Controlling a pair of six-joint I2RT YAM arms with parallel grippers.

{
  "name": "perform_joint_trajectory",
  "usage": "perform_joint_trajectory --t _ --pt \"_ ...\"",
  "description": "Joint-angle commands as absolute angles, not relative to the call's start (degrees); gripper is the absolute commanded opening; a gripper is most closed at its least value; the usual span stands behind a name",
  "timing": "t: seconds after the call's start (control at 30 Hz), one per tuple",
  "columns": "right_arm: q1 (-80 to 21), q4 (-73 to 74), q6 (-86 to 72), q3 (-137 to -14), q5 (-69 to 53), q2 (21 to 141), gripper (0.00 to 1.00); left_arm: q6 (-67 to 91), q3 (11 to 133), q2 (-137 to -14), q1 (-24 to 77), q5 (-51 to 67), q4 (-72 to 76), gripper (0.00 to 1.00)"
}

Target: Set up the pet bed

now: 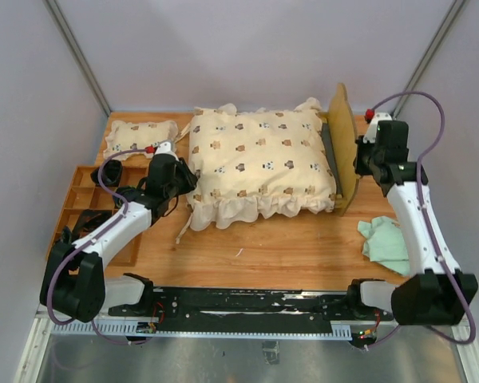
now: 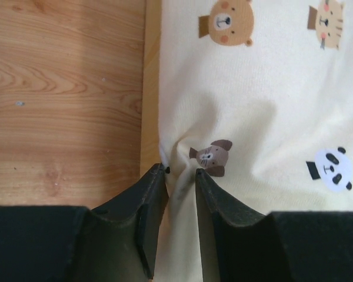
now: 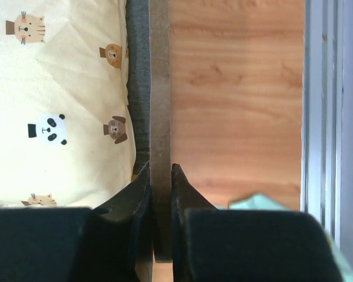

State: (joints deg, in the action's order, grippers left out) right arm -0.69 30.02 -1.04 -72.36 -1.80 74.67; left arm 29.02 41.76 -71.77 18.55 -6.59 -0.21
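Pale grey walls (image 1: 239,48), wooden tabletop (image 1: 291,251)

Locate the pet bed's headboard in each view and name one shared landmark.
Top external: headboard upright at the right end of the quilt.
Left wrist: not in view.
Right wrist: headboard seen edge-on, a vertical strip at centre, between the fingers.
Shared landmark: the quilt, in all three.

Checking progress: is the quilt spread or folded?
Spread: the quilt lies open across the pet bed, ruffle draping over its near side.
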Motion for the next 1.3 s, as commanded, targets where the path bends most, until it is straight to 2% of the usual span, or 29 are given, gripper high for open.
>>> perform_joint_trajectory --t 0.0,0.17,0.33,0.4,0.47,0.57,0.63,0.83,1.0,1.07,1.13,1.27 --pt "-0.35 31.64 -7.66 -65.24 4.61 62.79 0.00 29.61 42.39 -70.75 17.71 -8.77 0.02 0.32" --pt "-0.59 33.34 -11.77 -59.80 0.31 55.68 0.00 27.43 45.61 -71.30 17.14 -11.39 0.41 0.34" --pt "-1.54 33.35 -16.27 -57.86 -1.39 54.21 0.00 26.32 51.10 -70.47 17.05 -18.49 -4.02 0.64" --pt "-2.00 32.96 -17.85 -57.79 -1.27 53.74 0.04 26.18 52.08 -69.14 17.04 -17.92 -5.30 0.69" --pt "-2.11 32.92 -17.77 -58.71 -1.58 53.77 0.17 25.14 53.13 -67.75 17.04 -15.74 -6.95 0.71" --pt "-2.24 37.86 -17.07 -63.29 0.35 55.39 0.45 23.19 55.25 -65.68 17.11 -9.00 -10.35 0.72" --pt "-2.64 41.91 -17.58 -65.01 2.75 55.26 0.53 22.28 55.72 -64.52 18.10 -6.32 -12.10 0.73" --pt "-3.42 46.65 -17.54 -66.18 6.81 50.68 0.56 19.81 54.15 -60.84 24.08 -4.06 -12.84 0.78" --pt "-7.36 50.27 -18.69 -63.94 7.82 45.78 0.56 20.08 51.51 -59.22 27.32 1.74 -11.46 0.88" --pt "-10.54 50.13 -19.89 -60.71 10.53 42.09 0.56 20.86 50.36 -58.95 28.33 3.63 -11.13 0.98" --pt "-12.91 50.41 -20.97 -58.42 12.29 39.63 0.56 20.33 49.50 -58.65 30.35 4.68 -10.22 0.99" --pt "-17.28 46.86 -24.07 -51.66 8.48 36.52 0.51 19.07 48.93 -58.71 34.72 3.66 -10.37 0.99"
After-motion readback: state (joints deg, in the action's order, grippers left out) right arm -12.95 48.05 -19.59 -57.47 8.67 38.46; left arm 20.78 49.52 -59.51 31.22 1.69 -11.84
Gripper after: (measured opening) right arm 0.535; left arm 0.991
